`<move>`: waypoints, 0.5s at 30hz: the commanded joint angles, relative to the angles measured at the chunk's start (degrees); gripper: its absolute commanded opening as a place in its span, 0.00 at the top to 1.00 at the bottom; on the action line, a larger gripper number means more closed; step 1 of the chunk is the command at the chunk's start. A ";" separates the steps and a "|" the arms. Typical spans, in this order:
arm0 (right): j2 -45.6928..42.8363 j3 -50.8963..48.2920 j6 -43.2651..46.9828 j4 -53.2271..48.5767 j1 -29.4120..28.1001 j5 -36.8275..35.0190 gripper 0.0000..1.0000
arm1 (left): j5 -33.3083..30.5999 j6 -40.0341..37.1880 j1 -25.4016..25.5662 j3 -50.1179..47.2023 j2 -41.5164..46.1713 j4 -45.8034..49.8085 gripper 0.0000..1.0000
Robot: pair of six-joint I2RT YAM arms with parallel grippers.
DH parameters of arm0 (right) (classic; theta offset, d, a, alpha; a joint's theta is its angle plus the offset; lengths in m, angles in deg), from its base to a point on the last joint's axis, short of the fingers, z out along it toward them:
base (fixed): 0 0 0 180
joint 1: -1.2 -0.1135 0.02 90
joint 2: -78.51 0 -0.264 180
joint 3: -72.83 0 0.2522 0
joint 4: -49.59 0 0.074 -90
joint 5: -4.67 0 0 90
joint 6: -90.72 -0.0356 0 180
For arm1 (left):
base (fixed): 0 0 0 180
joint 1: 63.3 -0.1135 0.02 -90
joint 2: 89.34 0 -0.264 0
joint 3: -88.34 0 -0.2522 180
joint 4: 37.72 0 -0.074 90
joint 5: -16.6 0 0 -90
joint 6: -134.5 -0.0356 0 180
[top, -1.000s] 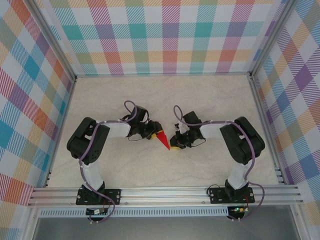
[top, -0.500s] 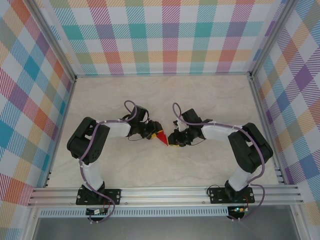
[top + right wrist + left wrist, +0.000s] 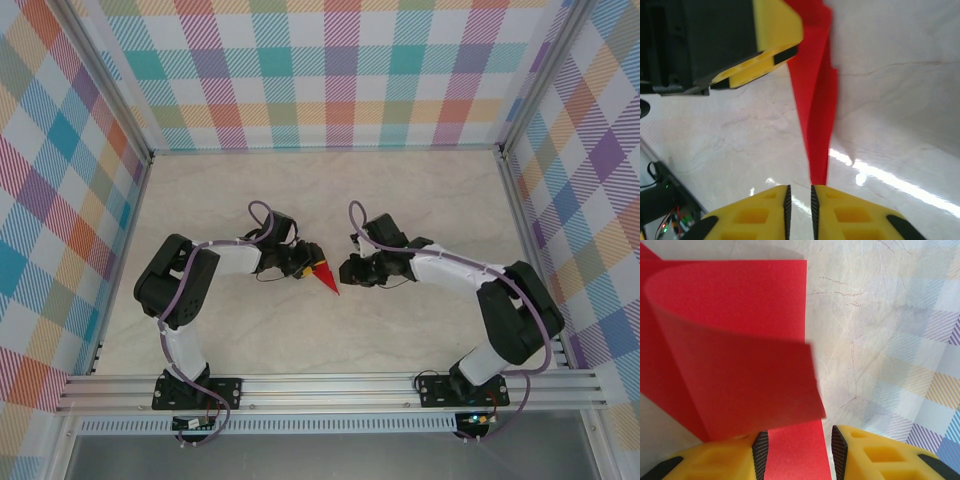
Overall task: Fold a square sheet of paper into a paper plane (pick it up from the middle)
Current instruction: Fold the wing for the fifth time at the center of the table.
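Left hand (image 3: 799, 452) low, astride paper plane (image 3: 735, 350)

Red paper plane (image 3: 325, 277) on marble table (image 3: 420, 190), left end effector (image 3: 303, 264) part open astride it, right end effector (image 3: 349, 271) just beside

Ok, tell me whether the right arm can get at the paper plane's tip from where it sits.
Probably yes: the right pincer sits right at the paper plane tip, nothing between; the left pincer is part open astride the other end.

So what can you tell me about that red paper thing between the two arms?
The paper plane is thin, bright red paper folded into a narrow pointed dart, one flap curling loose. It sits over the pale marbled table, wide end between the left gripper's open fingers. Its sharp tip reaches the right gripper, whose yellow fingers are nearly shut.
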 commanded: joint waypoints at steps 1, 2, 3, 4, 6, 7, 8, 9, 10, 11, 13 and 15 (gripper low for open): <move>4.09 3.45 1.11 1.73 -1.96 6.42 0.84 | -2.21 -0.62 -0.24 -1.19 -4.33 4.42 0.59; 4.93 3.65 1.00 2.43 -2.05 7.31 0.85 | -2.17 -0.58 -0.25 -1.16 -4.32 4.43 0.59; 5.95 3.88 0.80 2.85 -2.09 8.12 0.86 | -2.21 -0.65 -0.24 -1.19 -4.18 4.51 0.59; 6.83 4.17 0.79 2.89 -2.02 8.34 0.87 | -2.21 -0.72 -0.27 -1.25 -4.31 4.55 0.59; 8.51 4.66 0.92 2.39 -2.08 8.34 0.87 | -2.14 -0.74 -0.24 -1.30 -4.31 4.56 0.59; 9.29 4.88 1.07 1.98 -2.07 8.50 0.87 | -2.07 -0.75 -0.28 -1.27 -4.25 4.60 0.59; 9.95 5.06 1.12 1.46 -2.01 8.36 0.87 | -2.11 -0.81 -0.24 -1.31 -4.24 4.72 0.59; 10.56 5.26 1.16 1.00 -2.01 8.07 0.87 | -2.09 -0.83 -0.28 -1.39 -4.23 4.73 0.59; 11.06 5.25 1.27 0.72 -2.00 7.82 0.87 | -2.21 -0.77 -0.24 -1.36 -4.20 4.73 0.59; 11.40 5.25 1.33 0.27 -2.00 7.37 0.87 | -2.21 -0.83 -0.24 -1.35 -4.18 4.81 0.59; 12.08 5.33 1.51 -0.59 -1.96 6.63 0.88 | -2.22 -0.84 -0.24 -1.28 -4.28 4.89 0.59; 12.59 5.25 1.70 -0.81 -1.96 6.28 0.88 | -2.18 -0.89 -0.24 -1.15 -4.42 4.91 0.59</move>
